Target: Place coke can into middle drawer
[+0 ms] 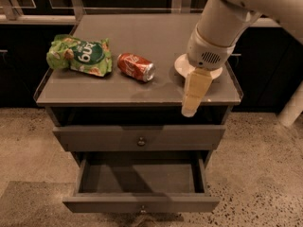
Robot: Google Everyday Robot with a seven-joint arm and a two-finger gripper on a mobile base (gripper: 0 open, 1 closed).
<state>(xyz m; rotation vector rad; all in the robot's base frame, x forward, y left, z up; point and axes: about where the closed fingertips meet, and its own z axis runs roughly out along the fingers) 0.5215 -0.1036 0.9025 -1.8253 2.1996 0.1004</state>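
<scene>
The coke can (136, 66) lies on its side on the cabinet top (118, 91), just right of the green crisp bag. The middle drawer (141, 203) is pulled open at the bottom, and the inside that shows is bare. The drawer above it (139, 137) is shut. My gripper (190, 105) hangs from the arm that comes in from the upper right. It sits over the front right part of the cabinet top, well to the right of the can, and holds nothing I can see.
A green crisp bag (79, 56) lies at the top's left. A white bowl (181, 65) stands at the right, mostly hidden behind my arm. Speckled floor surrounds the cabinet, and dark cabinets stand behind it.
</scene>
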